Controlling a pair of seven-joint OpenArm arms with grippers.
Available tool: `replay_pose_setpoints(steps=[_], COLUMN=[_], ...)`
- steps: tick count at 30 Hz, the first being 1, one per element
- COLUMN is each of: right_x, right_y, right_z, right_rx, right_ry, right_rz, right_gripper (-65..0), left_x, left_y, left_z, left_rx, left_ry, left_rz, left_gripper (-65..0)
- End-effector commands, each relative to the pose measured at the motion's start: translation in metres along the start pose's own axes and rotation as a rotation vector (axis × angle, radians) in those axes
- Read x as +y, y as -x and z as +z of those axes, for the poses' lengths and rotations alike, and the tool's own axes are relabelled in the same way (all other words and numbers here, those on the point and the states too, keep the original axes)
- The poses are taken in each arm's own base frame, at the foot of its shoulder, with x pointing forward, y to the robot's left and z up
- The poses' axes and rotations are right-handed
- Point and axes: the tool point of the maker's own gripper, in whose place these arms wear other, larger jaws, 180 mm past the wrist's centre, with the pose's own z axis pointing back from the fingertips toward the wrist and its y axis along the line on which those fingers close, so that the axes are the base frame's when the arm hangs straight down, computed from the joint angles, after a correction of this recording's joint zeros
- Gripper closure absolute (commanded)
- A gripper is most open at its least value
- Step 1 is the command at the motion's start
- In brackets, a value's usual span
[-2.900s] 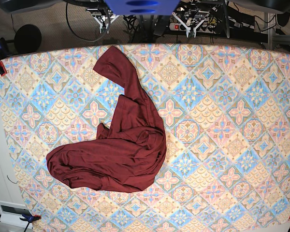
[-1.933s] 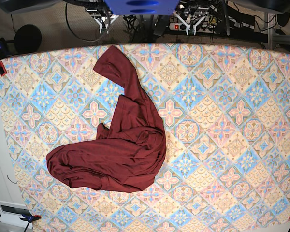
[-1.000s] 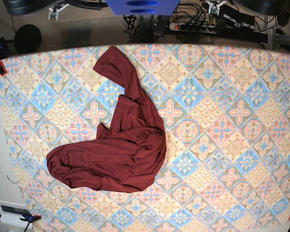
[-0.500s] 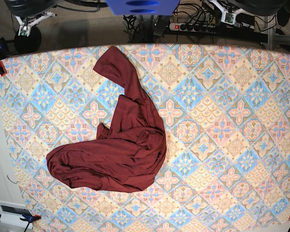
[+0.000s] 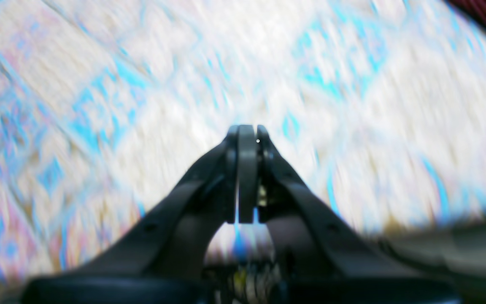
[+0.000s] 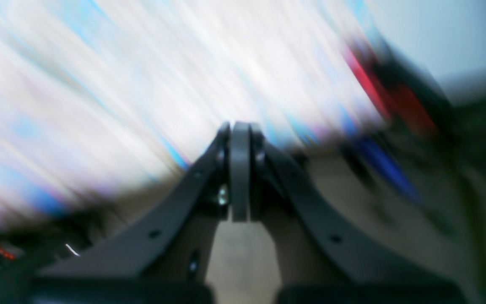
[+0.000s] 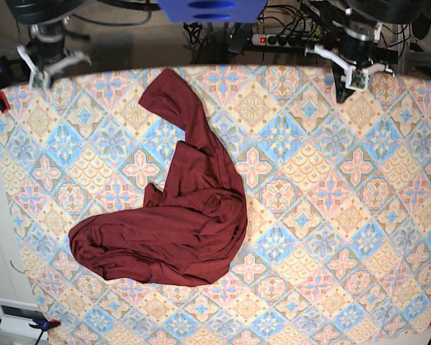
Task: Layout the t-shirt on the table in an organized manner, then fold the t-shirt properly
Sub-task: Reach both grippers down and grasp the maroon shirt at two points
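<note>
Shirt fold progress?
Done: nothing visible; the t-shirt lies bunched on the table. In hand: nothing; left gripper and right gripper are shut and empty near the table's far edge. Left: spreading it flat, then folding.

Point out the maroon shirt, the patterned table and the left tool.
Maroon shirt [image 7: 161,237]: base view, on its wide bunched lower part.
Patterned table [image 7: 330,251]: base view, on the bare cloth right of the shirt.
Left tool [image 5: 246,128]: left wrist view, between its closed fingertips.

Both grippers, left [image 5: 248,133] and right [image 6: 241,128] — black tapered fingers, small bright spots; pale, splayed parts around the wrists.
</note>
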Motion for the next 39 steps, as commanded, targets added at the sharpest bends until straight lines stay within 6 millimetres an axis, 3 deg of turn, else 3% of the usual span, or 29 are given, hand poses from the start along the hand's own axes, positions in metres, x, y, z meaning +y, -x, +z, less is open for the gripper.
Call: replay_pose_setpoints(steps=[1,6,10,16,20,24,29,33,39], right_x=[-0.004,0.04,0.077,0.109,0.121,0.131,0.139,0.14,0.141], right_y=[-0.012,-0.066,-0.105,-0.166,-0.167,-0.165,-0.157,-0.144,-0.144], right_z=[-0.001,-0.027,-0.047,-0.065,-0.071,-0.069,-0.066,-0.064,-0.064], right_rx=[-0.036,-0.171,-0.201,-0.282,-0.272,-0.264,-0.245,-0.215,-0.216], right_ry=[0.019,-0.095,-0.185,-0.246,-0.264,-0.279,-0.294,-0.295,-0.296], right_rz=[0.005,0.01,0.019,0.005,-0.023,-0.061,-0.081,-0.086,-0.091], right_gripper=[0.0,0.0,0.0,0.0,-1.9,-9.2,-16.6,-18.2,-18.2], left_x=[0.004,0.015,-0.003,-0.036,-0.062,-0.085,-0.116,-0.126,-0.162], left_y=[-0.018,-0.059,-0.105,-0.159,-0.171,-0.17,-0.168,-0.17,-0.144], left_z=[-0.005,-0.05,-0.086,-0.131,-0.168,-0.21,-0.243,-0.254,-0.257], left_rx=[-0.055,-0.073,-0.089,-0.089,-0.031,0.049,0.141,0.18,0.233], left_ry=[-0.007,-0.039,0.012,0.077,0.135,0.184,0.312,0.375,0.452], left_rz=[-0.006,-0.002,-0.007,0.074,0.091,0.116,0.18,0.248,0.174], left_gripper=[-1.1,-6.7,-7.6,-12.9,-19.3,-25.3,-35.5,-45.3,-46.1])
